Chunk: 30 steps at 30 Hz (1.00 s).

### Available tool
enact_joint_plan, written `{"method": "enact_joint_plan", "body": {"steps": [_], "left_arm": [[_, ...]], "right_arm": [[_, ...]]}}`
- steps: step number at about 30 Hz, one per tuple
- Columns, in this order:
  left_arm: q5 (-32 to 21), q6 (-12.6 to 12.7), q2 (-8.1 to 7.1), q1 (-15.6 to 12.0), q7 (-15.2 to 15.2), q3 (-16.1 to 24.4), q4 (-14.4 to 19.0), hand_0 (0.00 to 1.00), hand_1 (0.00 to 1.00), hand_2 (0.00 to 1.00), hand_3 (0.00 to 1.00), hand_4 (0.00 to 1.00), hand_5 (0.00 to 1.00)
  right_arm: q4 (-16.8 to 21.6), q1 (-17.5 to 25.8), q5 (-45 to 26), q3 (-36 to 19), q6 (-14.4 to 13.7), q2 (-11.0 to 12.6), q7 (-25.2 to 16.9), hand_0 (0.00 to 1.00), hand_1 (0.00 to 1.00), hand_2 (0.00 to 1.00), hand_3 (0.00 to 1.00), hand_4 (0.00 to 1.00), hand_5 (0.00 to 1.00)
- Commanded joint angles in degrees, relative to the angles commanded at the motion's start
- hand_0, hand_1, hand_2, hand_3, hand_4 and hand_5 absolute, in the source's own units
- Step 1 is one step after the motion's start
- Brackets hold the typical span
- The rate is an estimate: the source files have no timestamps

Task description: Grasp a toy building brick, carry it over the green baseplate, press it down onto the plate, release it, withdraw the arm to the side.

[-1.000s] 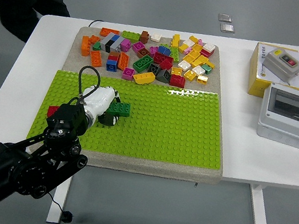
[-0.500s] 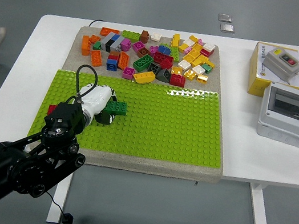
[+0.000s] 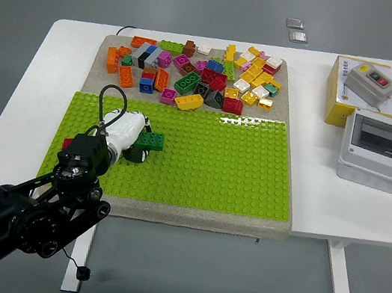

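My left hand (image 3: 136, 143), white with a black arm behind it, is over the left part of the green baseplate (image 3: 215, 165). Its fingers are curled on a dark green brick (image 3: 151, 140) that rests at the plate's surface. A red brick (image 3: 68, 144) sits on the plate's left edge, partly hidden by my arm. A pile of loose bricks (image 3: 194, 70) in many colours lies on the beige mat beyond the plate. My right hand is not in view.
A yellow box with a grey switch unit (image 3: 358, 88) and a grey enclosure with a clear lid (image 3: 388, 154) stand at the table's right. The table's near edge runs just below the plate.
My left hand and the dark green brick have shifted slightly left. The person at the far left has walked out of view.
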State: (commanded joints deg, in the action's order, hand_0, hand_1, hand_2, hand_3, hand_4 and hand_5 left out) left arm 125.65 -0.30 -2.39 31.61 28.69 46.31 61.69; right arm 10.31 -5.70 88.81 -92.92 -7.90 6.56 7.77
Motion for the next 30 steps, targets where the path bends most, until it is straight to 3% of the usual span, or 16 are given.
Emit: {"method": "enact_joint_plan", "body": {"steps": [30], "left_arm": [[0.13, -1.83, -0.53, -0.24, -0.49, 0.85, 0.58, 0.987, 0.92, 0.921, 0.675, 0.546, 0.159]], "right_arm": [[0.0, 0.03, -0.19, -0.07, -0.2, 0.07, -0.34, 0.658, 0.537, 0.563, 0.645, 0.41, 0.745]]}}
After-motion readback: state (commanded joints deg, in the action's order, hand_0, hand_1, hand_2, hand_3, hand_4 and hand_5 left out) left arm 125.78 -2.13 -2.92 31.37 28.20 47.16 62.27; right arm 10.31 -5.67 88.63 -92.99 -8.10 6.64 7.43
